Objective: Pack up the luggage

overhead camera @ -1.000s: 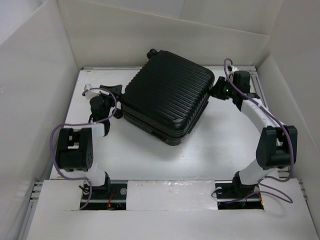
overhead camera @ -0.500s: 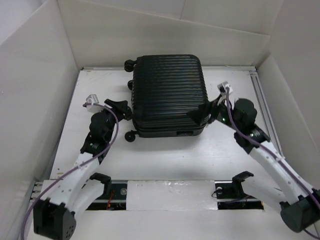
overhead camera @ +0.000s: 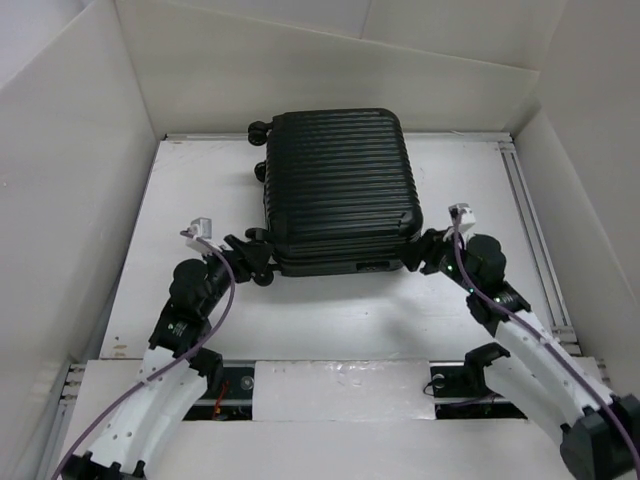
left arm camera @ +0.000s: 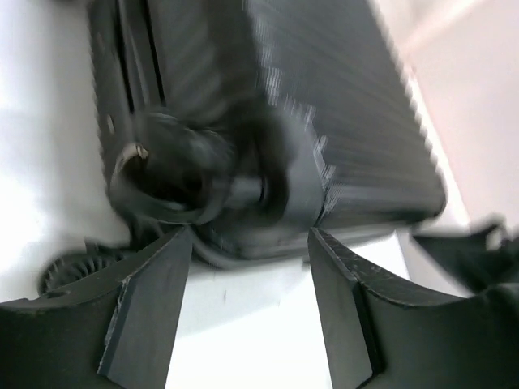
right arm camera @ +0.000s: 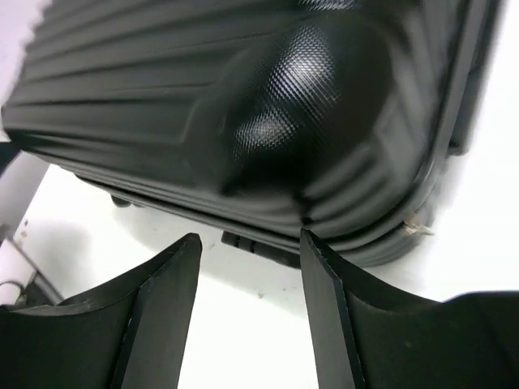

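The luggage is a black ribbed suitcase lying shut and flat at the middle back of the white table, its wheels to the left. My left gripper stands open at its near-left corner, right by a wheel. In the left wrist view that wheel is blurred, just beyond the open left gripper. My right gripper stands open at the near-right corner. In the right wrist view the luggage fills the top, and the right gripper has only bare table between its fingers.
Tall white walls close in the table on the left, back and right. A metal rail runs along the right side. A white board covers the near edge between the arm bases.
The luggage has turned from diagonal to square with the table. Both arms have drawn back toward the near edge, from its sides to its near corners.
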Robot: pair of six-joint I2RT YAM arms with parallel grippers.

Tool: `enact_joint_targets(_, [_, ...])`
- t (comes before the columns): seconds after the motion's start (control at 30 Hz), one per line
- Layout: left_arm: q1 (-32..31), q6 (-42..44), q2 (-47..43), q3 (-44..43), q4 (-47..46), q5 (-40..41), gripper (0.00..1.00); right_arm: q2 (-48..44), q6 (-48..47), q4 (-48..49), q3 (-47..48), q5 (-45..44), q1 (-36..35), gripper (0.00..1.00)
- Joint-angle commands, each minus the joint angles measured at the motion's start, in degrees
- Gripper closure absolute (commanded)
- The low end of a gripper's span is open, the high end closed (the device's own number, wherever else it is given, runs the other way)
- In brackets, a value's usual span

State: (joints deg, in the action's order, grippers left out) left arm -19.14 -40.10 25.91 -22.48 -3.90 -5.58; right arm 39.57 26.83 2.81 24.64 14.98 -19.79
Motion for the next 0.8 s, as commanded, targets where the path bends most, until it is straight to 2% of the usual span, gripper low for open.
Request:
enact_joint_targets(0.0, [-0.20,1.42,2.12,1.82,-1.62,-10.66,0.44,10.13,2.43,7.28,2.43,4.26,-1.91,0.42])
enact_joint_targets(0.13, [-0.20,3.18,5.02,3.14,-3.92,-14.88,0.44,20.00,3.05,10.64,7.34,2.78,-12.42,0.50])
enact_joint_targets(0.27, [-0.20,5.12,8.54,1.83,-3.92,-13.50,0.44,21.86,2.44,9.50,12.09,-4.50,-18.95,0.53])
enact_joint_targets(0.43, [-0.20,4.50,8.01,7.08,-6.73,-12.96,0.44,12.57,1.21,2.31,11.23,-11.89,-18.97,0.53])
enact_joint_targets(0.53, [-0.20,2.84,10.91,13.22,-12.16,-16.47,0.46,2.99,1.21,-2.72,5.54,-20.06,-18.01,0.59])
enact_joint_targets(0.57, [-0.98,1.09,12.74,14.82,-14.62,-17.17,0.46,-1.04,2.34,-2.72,3.68,-21.56,-16.96,0.65])
enact_joint_targets(0.6, [-2.56,0.46,13.80,15.88,-18.38,-15.18,0.46,-2.64,4.79,-2.72,2.00,-22.88,-14.16,0.71])
enact_joint_targets(0.67, [-8.17,0.46,16.35,13.97,-19.04,-9.56,0.46,-4.58,5.69,-1.59,-1.51,-24.91,-10.99,0.85])
enact_joint_targets(0.7, [-14.20,0.46,18.89,12.56,-19.04,-6.40,0.46,-4.59,6.30,0.51,-2.31,-24.91,-9.40,0.85])
enact_joint_targets(0.73, [-16.87,0.46,20.13,11.07,-19.04,-0.97,0.46,-4.59,5.78,1.84,-2.84,-23.09,-5.99,0.85])
enact_joint_targets(0.77, [-18.99,-0.06,21.01,8.62,-19.04,1.34,0.47,-4.59,4.73,3.15,-2.85,-20.63,-4.05,0.78])
